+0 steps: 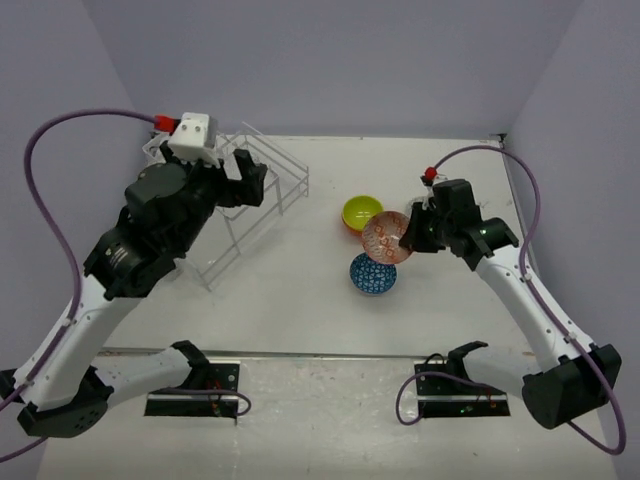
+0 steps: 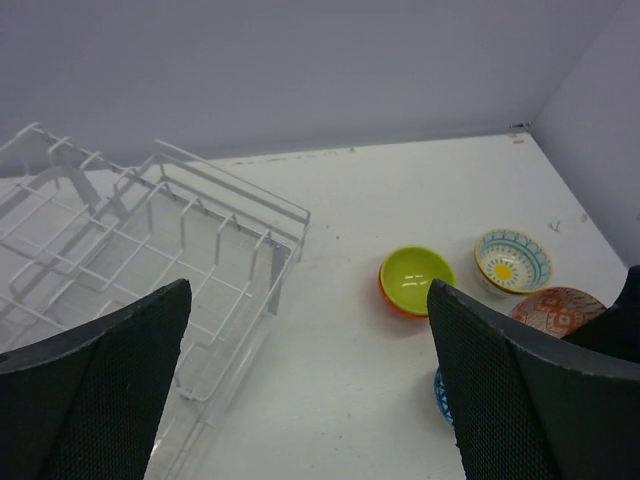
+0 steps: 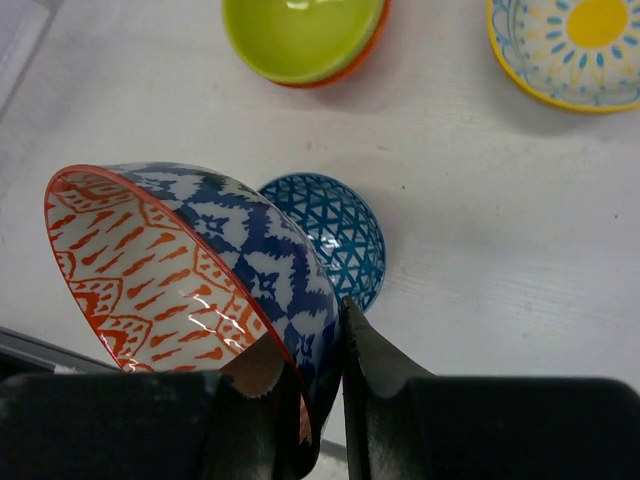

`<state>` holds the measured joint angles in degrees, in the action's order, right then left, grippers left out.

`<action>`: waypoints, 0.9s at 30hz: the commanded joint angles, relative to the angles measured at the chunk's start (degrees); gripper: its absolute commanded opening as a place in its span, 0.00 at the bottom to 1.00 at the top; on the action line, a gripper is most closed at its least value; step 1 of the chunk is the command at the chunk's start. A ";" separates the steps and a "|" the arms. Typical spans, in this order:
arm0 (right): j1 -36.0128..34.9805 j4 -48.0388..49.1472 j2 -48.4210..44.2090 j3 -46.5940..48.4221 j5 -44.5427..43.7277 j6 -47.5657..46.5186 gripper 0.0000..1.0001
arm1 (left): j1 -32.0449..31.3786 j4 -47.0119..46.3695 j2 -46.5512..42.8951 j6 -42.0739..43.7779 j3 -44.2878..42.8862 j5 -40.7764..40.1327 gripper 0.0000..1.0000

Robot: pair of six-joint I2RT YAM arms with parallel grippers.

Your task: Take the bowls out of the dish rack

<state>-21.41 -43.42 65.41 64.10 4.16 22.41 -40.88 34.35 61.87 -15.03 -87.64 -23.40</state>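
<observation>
Right gripper (image 3: pixel 322 352): jaws pinching rim of glossy red-patterned bowl (image 3: pixel 150 270), tilted over blue lattice bowl (image 3: pixel 335 230). Left gripper (image 2: pixel 310 310): mesh-textured jaws spread wide, empty, above wire dish rack (image 2: pixel 150 250). Right wrist view alone shows held bowl's blue-white outside.

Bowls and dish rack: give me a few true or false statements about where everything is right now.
1. The right gripper grips the red-patterned bowl by its rim. True.
2. The green bowl sits inside an orange bowl. True.
3. The left gripper is shut on a bowl. False: it is open and holds nothing.
4. The blue bowl stands in the dish rack. False: it is on the table, outside the rack.
</observation>
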 commanded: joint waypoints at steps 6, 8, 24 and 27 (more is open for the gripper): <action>1.37 3.15 4.55 -7.57 10.33 -1.94 0.00 | 0.37 3.71 -8.86 5.09 7.38 -4.55 1.00; 1.37 4.21 6.65 -8.19 10.78 -1.94 0.00 | 0.37 4.32 -10.35 5.79 8.35 -4.73 1.00; 1.37 5.63 16.33 -7.41 9.99 -3.52 0.09 | 0.37 -1.92 -17.31 11.16 24.18 -3.32 1.00; 1.37 5.01 17.73 -6.53 8.76 -4.13 0.10 | 0.37 -2.53 -17.22 11.25 24.44 -3.32 1.00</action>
<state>-19.92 -39.46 82.17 54.68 12.93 19.55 -40.88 35.62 45.04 -5.32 -63.61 -26.70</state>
